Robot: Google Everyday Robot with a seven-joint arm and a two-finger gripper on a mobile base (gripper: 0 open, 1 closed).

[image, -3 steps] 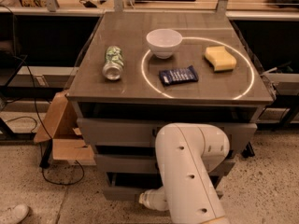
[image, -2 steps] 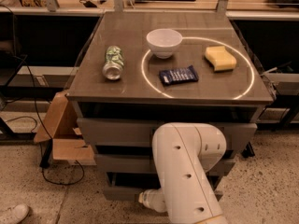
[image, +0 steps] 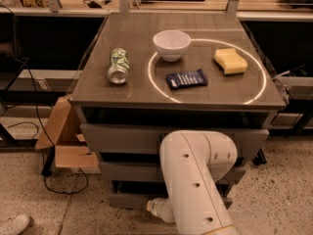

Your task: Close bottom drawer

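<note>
The grey cabinet has three drawers below its top. The bottom drawer (image: 128, 200) is the lowest and narrowest; its flat grey front shows at the lower left of the cabinet, with a dark gap above it. My white arm (image: 197, 180) hangs in front of the drawers and covers their middle and right. A short white wrist piece (image: 157, 209) points left, right at the bottom drawer's front. The gripper itself is hidden behind the arm, low by that drawer.
On the cabinet top (image: 137, 48) lie a crushed can (image: 118, 65), a white bowl (image: 171, 44), a dark blue packet (image: 186, 79) and a yellow sponge (image: 230, 61). An open cardboard box (image: 63, 138) and cables sit on the floor at left. A white shoe (image: 13, 224) is at the bottom left.
The arm has edged very slightly to the left. Nothing on the cabinet top has moved.
</note>
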